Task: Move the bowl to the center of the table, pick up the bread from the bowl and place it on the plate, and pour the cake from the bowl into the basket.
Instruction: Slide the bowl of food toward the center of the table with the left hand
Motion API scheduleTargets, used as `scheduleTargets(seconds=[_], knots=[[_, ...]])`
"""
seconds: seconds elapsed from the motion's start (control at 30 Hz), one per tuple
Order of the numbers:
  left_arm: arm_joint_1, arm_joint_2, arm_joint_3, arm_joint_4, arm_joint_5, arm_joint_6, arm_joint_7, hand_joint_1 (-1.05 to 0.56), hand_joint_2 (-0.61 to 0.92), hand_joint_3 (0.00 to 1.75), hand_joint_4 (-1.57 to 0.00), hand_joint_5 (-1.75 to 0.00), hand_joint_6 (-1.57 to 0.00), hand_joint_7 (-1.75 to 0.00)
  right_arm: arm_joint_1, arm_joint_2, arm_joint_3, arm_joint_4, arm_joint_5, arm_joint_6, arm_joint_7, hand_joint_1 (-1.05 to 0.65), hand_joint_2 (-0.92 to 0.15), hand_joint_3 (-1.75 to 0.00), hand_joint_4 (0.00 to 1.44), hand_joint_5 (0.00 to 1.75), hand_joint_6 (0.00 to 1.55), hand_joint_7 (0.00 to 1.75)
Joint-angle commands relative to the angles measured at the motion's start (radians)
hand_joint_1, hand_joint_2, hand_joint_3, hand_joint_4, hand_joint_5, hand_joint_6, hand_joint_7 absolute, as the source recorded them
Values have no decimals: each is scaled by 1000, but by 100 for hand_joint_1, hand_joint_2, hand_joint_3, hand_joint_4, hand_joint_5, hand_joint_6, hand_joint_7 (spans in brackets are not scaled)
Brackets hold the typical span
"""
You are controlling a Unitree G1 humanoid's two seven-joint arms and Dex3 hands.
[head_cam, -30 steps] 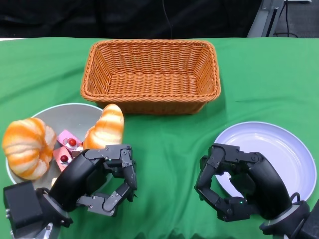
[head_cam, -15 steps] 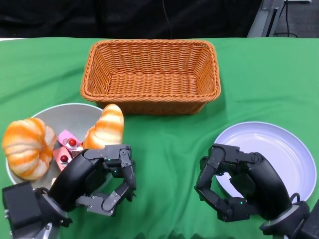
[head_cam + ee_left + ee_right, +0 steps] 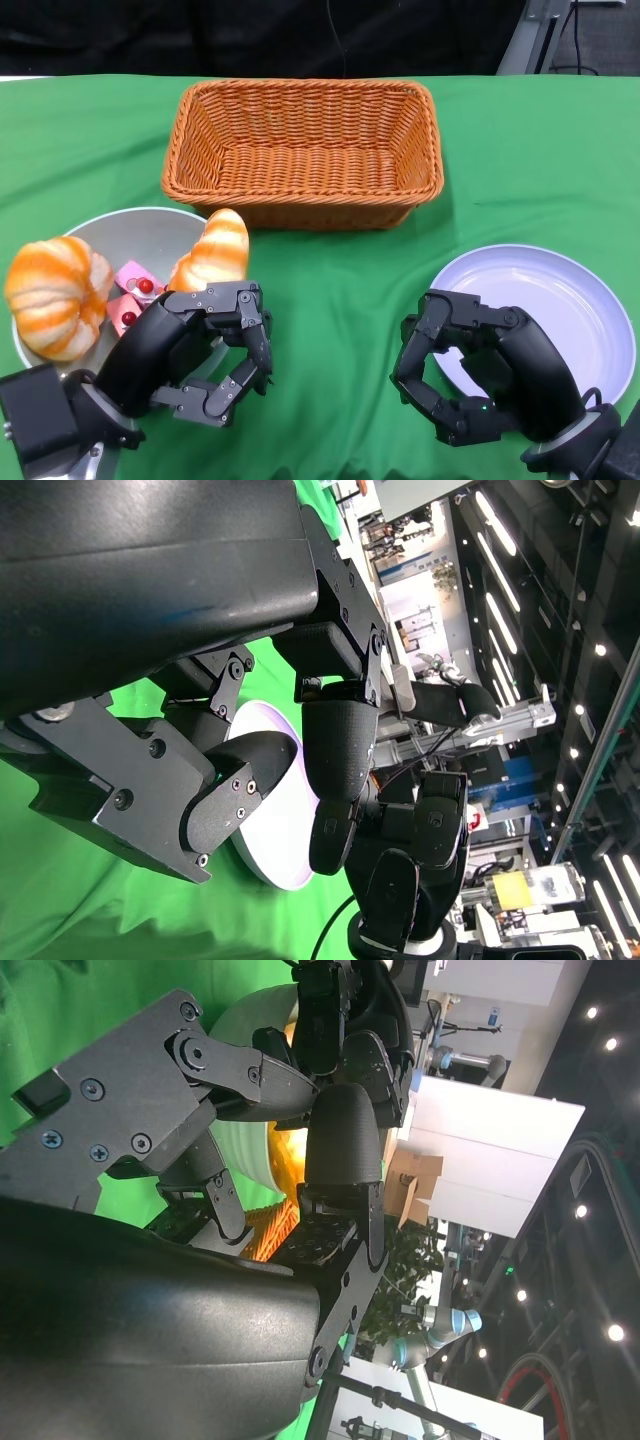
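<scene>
The bowl [image 3: 150, 232] sits at the left edge of the green bench [image 3: 520, 160], and the left hand [image 3: 195, 355] covers its near rim. Inside the bowl are two breads. The round bread [image 3: 55, 295] is on the left side, and the long bread [image 3: 212, 255] leans on the right rim. Small pink cake [image 3: 135, 290] pieces with red tops lie between them, partly hidden by the hand.

The left hand has its fingers curled in with a gap between them, and nothing is in them. The fingers hang just beside the bowl, but you cannot tell if they touch it.

The right hand [image 3: 470, 370] is curled the same way and holds nothing. It hides the near left part of the white plate [image 3: 570, 300].

The brown basket [image 3: 305, 150] stands at the back middle of the bench.

In the wrist views each hand fills most of the picture, so little else is clear.
</scene>
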Motion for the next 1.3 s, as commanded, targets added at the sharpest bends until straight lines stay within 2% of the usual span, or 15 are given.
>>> scheduleTargets(seconds=[0.03, 0.07, 0.17, 0.37, 0.53, 0.57, 0.6, 0.67, 0.93, 0.97, 1.0, 1.07, 1.1, 1.17, 1.3], knots=[[-12, 36, 31, -105, -90, -4, -55, -12, 55, 111, -86, -161, -75, -138, -9, -4, -6, 12, -1, -15, -10, -20, -50, -96, 87, 165, 83, 137], [-11, 50, 37, -139, -105, 3, -63, -14, 63, 91, -90, -150, -80, -126, -9, -3, -6, 13, -3, -16, -12, -20, -50, -96, 87, 164, 83, 137], [-2, 62, 50, -194, -122, 12, -63, -15, 69, 76, -94, -139, -86, -112, -12, -2, -6, 19, 0, -20, -10, -20, -49, -97, 88, 164, 83, 137], [-5, 67, 95, -248, -170, 20, -48, -11, 69, 76, -100, -126, -93, -96, -13, -5, -7, 24, -4, -24, -14, -20, -50, -96, 89, 163, 83, 137], [-10, 65, 112, -249, -181, 23, -56, -10, 68, 81, -100, -125, -95, -93, -15, -5, -6, 26, -2, -26, -12, -20, -50, -96, 88, 163, 82, 137], [-29, 74, 137, -231, -189, 19, -44, -10, 68, 81, -100, -125, -95, -92, -16, -4, -7, 31, 1, -28, -10, -20, -50, -96, 88, 163, 82, 137], [-43, 80, 157, -218, -195, 17, -35, -9, 75, 70, -97, -129, -96, -84, -17, -3, -8, 36, 3, -30, -9, -20, -50, -95, 88, 163, 82, 137], [-59, 83, 182, -203, -200, 15, -31, -8, 82, 59, -95, -131, -99, -77, -18, -2, -8, 40, 5, -32, -8, -20, -50, -94, 88, 163, 82, 136], [-66, 76, 195, -196, -197, 16, -42, -8, 85, 53, -95, -132, -100, -74, -20, -2, -8, 46, 6, -37, -8, -21, -52, -92, 88, 163, 82, 136], [-84, 80, 242, -177, -184, -15, 21, -8, 85, 52, -95, -132, -100, -74, -20, -2, -8, 46, 6, -36, -7, -21, -52, -92, 88, 163, 82, 136], [-97, 83, 279, -162, -174, -40, 68, -10, 86, 50, -92, -122, -101, -58, -19, -3, -7, 47, 6, -34, -7, -20, -52, -93, 88, 163, 82, 136], [-124, 93, 326, -122, -175, -60, 117, -10, 90, 48, -85, -119, -102, -39, -19, -3, -6, 48, 11, -29, -2, -20, -51, -93, 88, 164, 83, 136], [-136, 100, 338, -97, -179, -60, 120, -13, 91, 40, -84, -112, -104, -29, -19, -3, -6, 49, 8, -29, -4, -21, -51, -93, 88, 164, 82, 136], [-162, 112, 361, -47, -179, -68, 132, -14, 92, 36, -82, -105, -105, -22, -19, -2, -6, 52, 6, -30, -5, -21, -51, -93, 88, 164, 82, 136], [-205, 132, 402, 55, -140, -114, 192, -17, 92, 31, -88, -82, -110, -8, -18, -6, -5, 48, -2, -23, -10, -22, -52, -93, 88, 164, 82, 136]])
